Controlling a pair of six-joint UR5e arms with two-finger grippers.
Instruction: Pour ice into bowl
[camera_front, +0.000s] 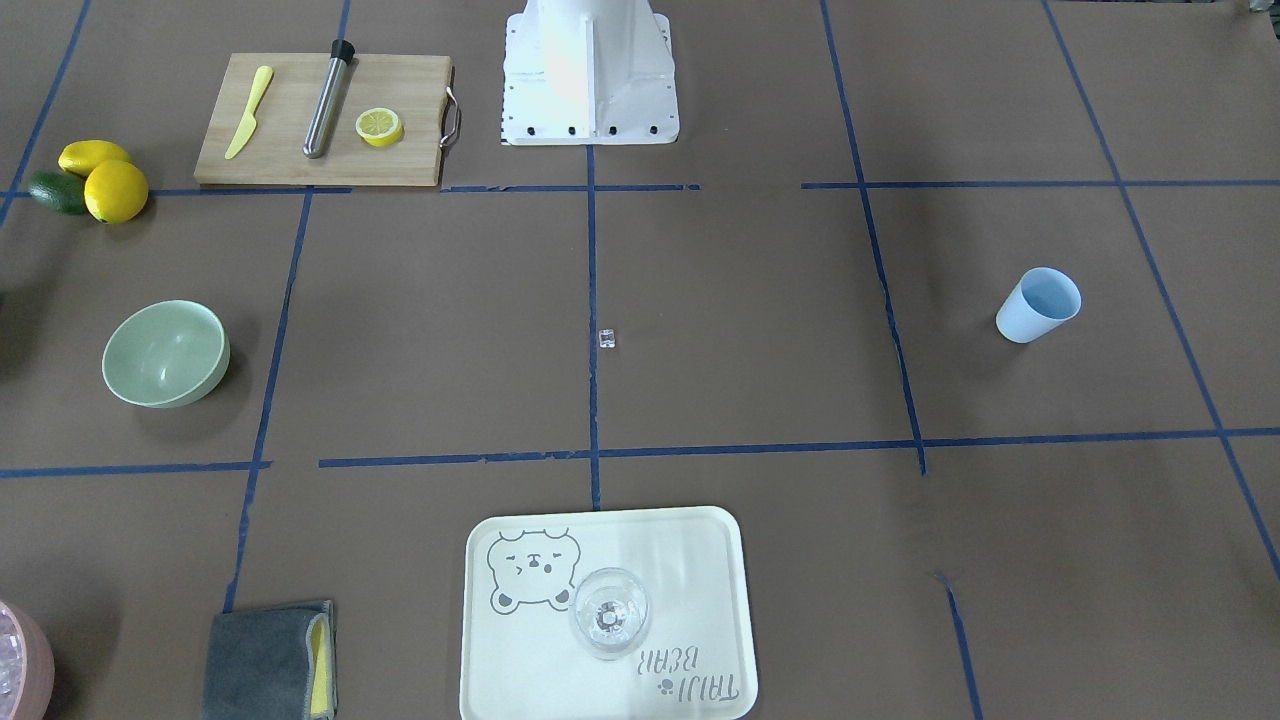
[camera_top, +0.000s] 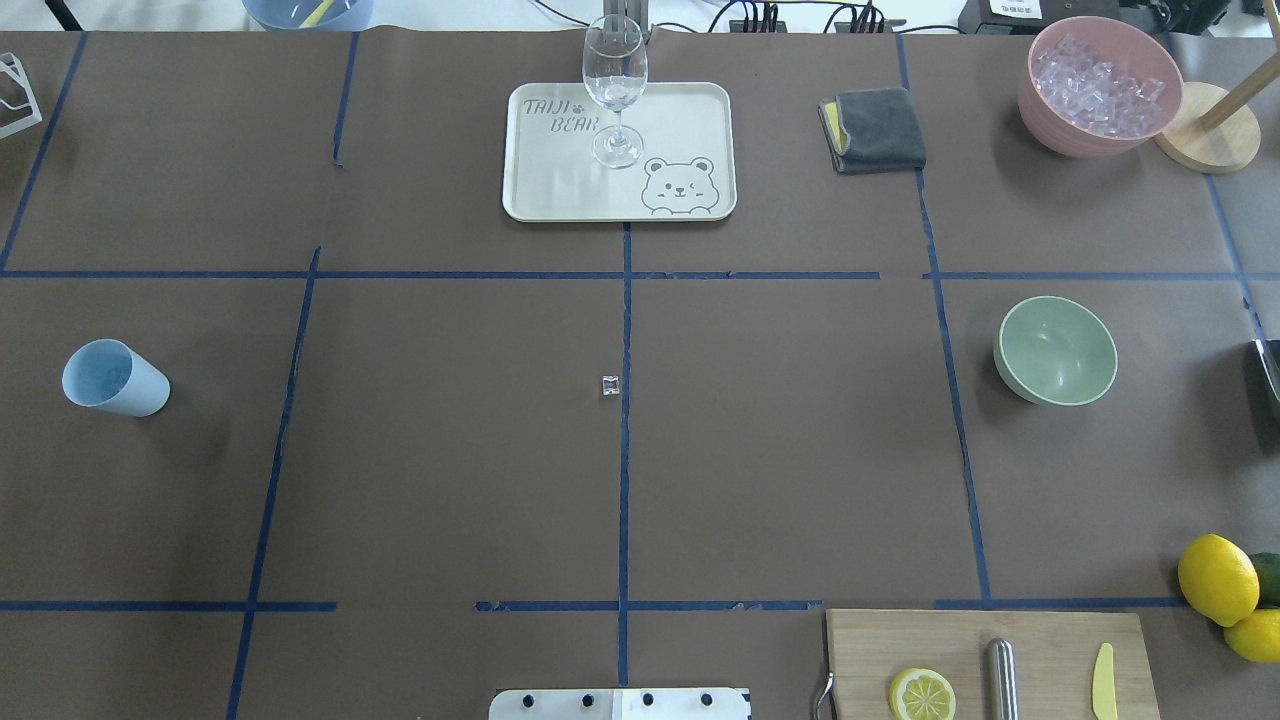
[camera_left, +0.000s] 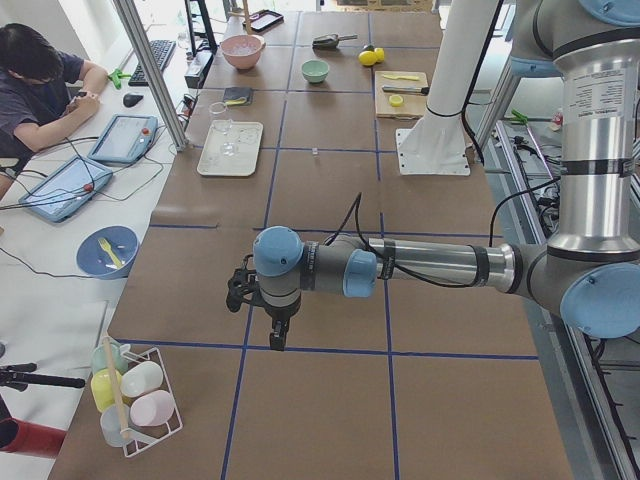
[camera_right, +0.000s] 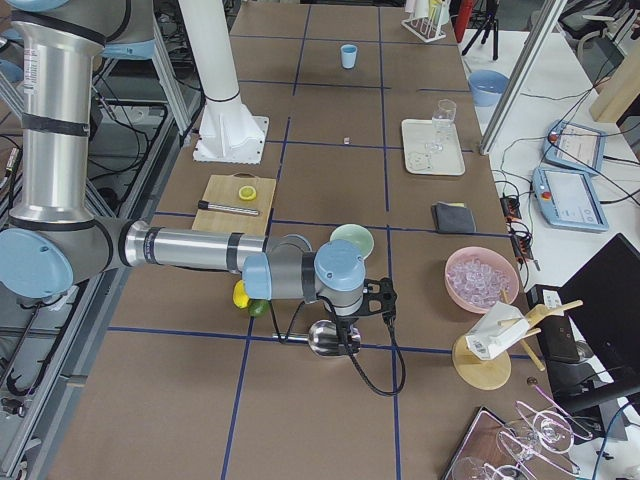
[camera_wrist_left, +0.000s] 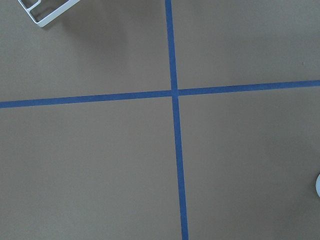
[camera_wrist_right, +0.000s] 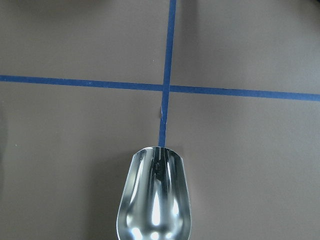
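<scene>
slippery, hard ice (camera_top: 1098, 72) in the pink tub (camera_top: 1062, 138) is judged better lifted by metal scoop (camera_wrist_right: 154, 197) than pinched; left gripper (camera_left: 277, 338) and right gripper (camera_right: 346, 332) jaw states cannot be told.

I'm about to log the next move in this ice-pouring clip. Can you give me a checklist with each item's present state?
1. Pale mint-green round bowl upright and empty: ok.
2. Clear ice cubes on hand in the round pink tub: ok.
3. Shiny metal scoop loaded with ice: not ok, it looks empty.
4. Right gripper firmly on the scoop: not ok, it is above the scoop.
5. No spilled ice: not ok, one stray clear cube lies by the centre tape line.
6. Left gripper away from the bowl: ok, it is over bare table at the far end.
</scene>
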